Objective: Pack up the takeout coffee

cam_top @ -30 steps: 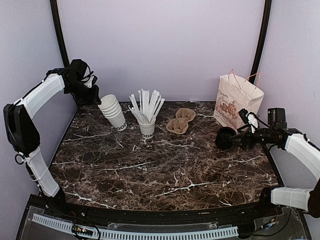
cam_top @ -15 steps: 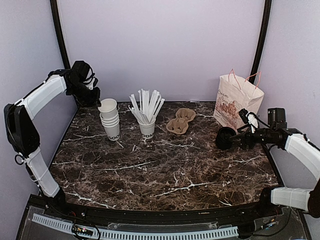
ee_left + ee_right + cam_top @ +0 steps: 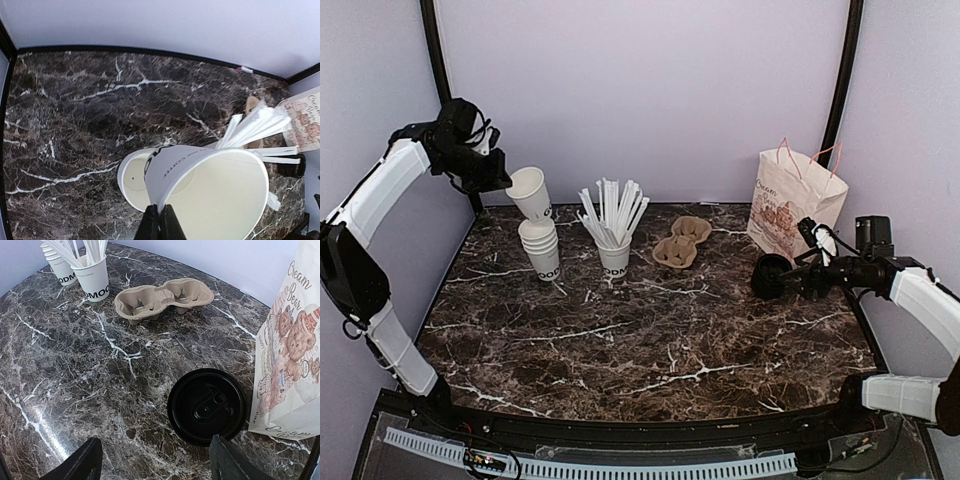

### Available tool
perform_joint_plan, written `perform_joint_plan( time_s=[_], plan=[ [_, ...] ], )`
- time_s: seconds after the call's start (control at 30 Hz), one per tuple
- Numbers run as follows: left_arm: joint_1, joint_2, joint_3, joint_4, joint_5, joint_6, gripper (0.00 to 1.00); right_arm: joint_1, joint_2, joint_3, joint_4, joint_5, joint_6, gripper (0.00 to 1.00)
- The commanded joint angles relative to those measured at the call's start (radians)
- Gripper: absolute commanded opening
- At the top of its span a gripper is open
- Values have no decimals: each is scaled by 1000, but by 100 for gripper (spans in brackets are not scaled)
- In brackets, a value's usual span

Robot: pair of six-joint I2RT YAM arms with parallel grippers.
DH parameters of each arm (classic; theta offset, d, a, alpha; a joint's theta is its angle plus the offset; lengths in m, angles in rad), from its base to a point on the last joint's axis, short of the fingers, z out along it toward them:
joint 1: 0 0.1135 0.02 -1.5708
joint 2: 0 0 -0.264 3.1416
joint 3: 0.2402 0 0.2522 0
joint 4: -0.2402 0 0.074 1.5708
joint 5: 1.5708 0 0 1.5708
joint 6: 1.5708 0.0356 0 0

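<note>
No cup with a lid on it shows. My left gripper is shut on the rim of a single lidless white cup with dark lettering, held tilted in the air above the stack of lidless cups. In the left wrist view the fingers pinch the cup's wall over the stack. A pile of round black lids stands on the table by the bag. My right gripper is open and empty, just near of the lids.
A white cup of straws stands right of the stack. A brown pulp two-cup carrier lies at the back centre. A printed paper bag stands at the back right, also in the right wrist view.
The stack went from tilted to upright. My left gripper then rose up and left, lifting the top cup off the stack. The right arm has not moved.
</note>
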Motion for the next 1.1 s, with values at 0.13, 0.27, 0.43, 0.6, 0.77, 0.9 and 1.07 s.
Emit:
perform_joint_plan(
  time_s=[0.13,0.27,0.43,0.6,0.77,0.9,1.07],
  plan=[
    [-41,-227,31,70,233,115,0,-2,-8,0,13,11,-10,75],
    [-158,-290,-44,111,426,224,0,-1,-5,2,12,10,-10,75],
    [-381,-365,-191,188,595,273,0,-2,-6,5,10,2,-11,75],
    [-622,-222,-125,24,353,352,0,-2,4,3,14,10,-11,75],
    [-814,-69,-84,-51,130,385,0,-2,6,3,15,14,-10,75],
    [-865,22,-109,-10,67,396,0,-2,2,2,16,20,-10,75],
    [-868,83,-136,30,-14,410,0,-2,-3,-2,19,31,-9,75]
  ],
)
